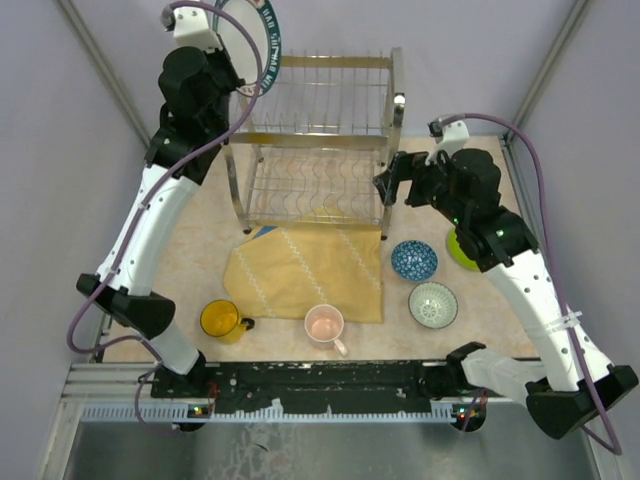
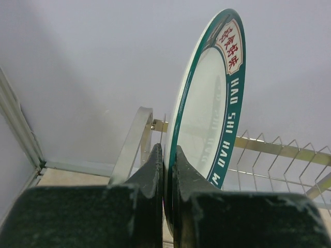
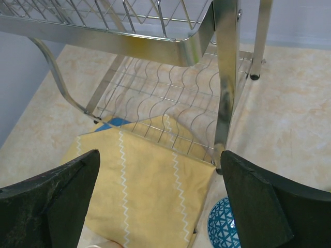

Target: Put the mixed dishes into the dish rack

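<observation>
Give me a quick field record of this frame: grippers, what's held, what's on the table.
left gripper: shut on white plate, held upright above dish rack left end
right gripper: open, empty, near rack's right post
rack load: no dishes seen in it
on table: blue bowl, grey-green bowl, yellow mug, pink mug, lime-green plate
cloth: far edge under rack

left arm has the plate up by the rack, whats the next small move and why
Probably lower the left gripper toward the top shelf of the dish rack, lining the white plate with a slot: it is pinched upright by its rim, above the rack's left end, not yet between wires.
</observation>
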Controlling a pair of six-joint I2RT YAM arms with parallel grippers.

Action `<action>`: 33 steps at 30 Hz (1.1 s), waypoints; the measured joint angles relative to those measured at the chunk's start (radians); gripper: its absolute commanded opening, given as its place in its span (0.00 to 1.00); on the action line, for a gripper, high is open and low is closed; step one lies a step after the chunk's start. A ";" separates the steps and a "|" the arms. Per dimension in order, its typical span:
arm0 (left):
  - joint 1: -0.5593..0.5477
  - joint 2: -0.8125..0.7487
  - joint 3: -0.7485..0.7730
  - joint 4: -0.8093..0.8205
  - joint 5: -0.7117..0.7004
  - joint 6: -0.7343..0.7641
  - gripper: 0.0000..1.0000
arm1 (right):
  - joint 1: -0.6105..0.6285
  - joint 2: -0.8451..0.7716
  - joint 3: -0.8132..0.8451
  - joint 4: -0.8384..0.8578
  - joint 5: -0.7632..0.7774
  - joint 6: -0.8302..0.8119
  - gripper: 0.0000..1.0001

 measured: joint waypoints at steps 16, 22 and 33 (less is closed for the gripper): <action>-0.098 0.114 0.040 0.093 -0.185 0.192 0.00 | 0.000 0.021 0.000 0.021 0.019 -0.026 1.00; -0.099 0.108 -0.010 0.147 -0.230 0.246 0.00 | -0.011 0.021 -0.002 0.024 0.019 -0.026 1.00; -0.099 0.108 -0.046 0.148 -0.242 0.261 0.00 | -0.019 0.021 -0.003 0.029 0.017 -0.026 1.00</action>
